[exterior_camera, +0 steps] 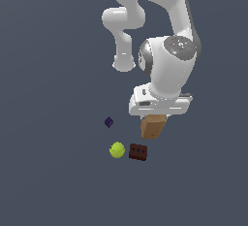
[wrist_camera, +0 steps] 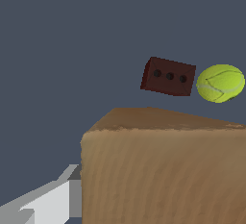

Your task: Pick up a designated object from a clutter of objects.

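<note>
Arm [exterior_camera: 164, 36] overhead, wrist down over the clutter. Gripper [exterior_camera: 156, 118] closed onto tan-brown block [exterior_camera: 153, 126], block hanging below the gripper body in the exterior view, tilted slightly. In the wrist view block [wrist_camera: 163, 170] filling the lower right of the frame, one finger [wrist_camera: 53, 201] flat against its side; other finger hidden. Whether block is off the bench or resting on it: cannot tell. Risk: big plain-faced block, probably gripped near one end, so likely to pivot or slip out on a fast lift. Risk: if dropped, lands on dark red brick [exterior_camera: 138, 152] or yellow-green ball [exterior_camera: 117, 150] just below, ball rolling off. Tiny dark purple cube [exterior_camera: 109, 121] apart on the exterior view's left, unlikely hit.
</note>
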`<state>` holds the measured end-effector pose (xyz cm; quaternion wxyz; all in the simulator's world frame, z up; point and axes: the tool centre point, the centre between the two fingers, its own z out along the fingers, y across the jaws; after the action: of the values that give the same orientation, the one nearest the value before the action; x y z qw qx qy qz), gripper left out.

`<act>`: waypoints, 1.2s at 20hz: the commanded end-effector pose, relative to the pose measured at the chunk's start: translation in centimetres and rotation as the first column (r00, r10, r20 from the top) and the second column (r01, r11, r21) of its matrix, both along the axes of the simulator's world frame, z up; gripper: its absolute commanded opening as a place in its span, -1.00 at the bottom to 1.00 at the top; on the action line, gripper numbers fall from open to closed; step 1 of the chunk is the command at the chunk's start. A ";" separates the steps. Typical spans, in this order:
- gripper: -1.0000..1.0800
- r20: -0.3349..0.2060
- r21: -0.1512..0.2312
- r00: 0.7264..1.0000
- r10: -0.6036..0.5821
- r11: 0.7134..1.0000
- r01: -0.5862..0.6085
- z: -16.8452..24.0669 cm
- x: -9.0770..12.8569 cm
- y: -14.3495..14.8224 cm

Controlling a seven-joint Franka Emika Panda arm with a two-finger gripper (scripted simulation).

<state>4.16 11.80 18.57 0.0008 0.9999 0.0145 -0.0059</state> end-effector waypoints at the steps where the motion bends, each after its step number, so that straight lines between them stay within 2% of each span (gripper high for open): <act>1: -1.00 0.011 0.002 1.000 0.000 1.000 0.000 2.0 -0.8 -0.8; 24: -1.00 0.011 0.005 1.000 0.000 1.000 0.000 19.9 -12.9 -10.1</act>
<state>-7.96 2.33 36.85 -0.0015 0.9999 0.0141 -0.0044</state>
